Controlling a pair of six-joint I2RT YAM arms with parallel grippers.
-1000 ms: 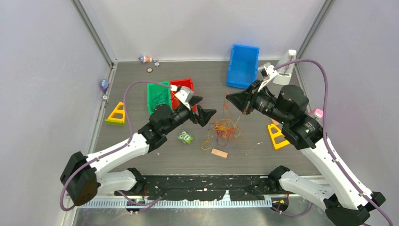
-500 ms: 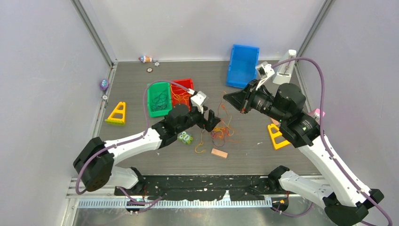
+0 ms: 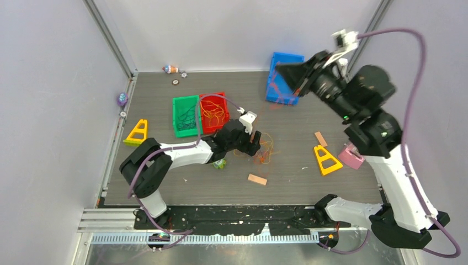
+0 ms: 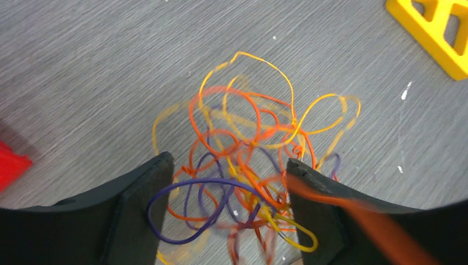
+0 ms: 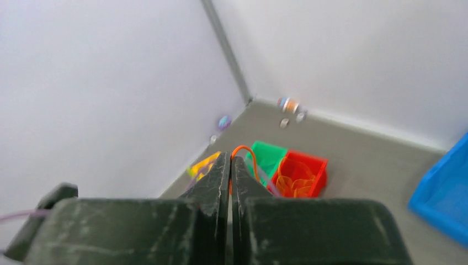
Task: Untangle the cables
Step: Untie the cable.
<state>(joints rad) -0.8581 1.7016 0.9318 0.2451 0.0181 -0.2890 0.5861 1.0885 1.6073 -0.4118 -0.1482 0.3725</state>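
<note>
The tangled cables (image 4: 243,160) lay mid-tabletop (image 4: 83,66), your left hand (image 4: 229,171) open astride them, while your right hand (image 5: 230,160), high above, pinched one orange strand (image 5: 243,148). You were at the pulling-apart step; next, I'd judge, the left needed to pin the heap.

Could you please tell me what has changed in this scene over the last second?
The right end effector, shut on an orange cable, rose and swung back toward the blue bin, drawing that strand up from the tangle. The left end effector moved forward and down over the tangle, jaws open astride it, gripping nothing. The green bin and red bin stayed put.
</note>
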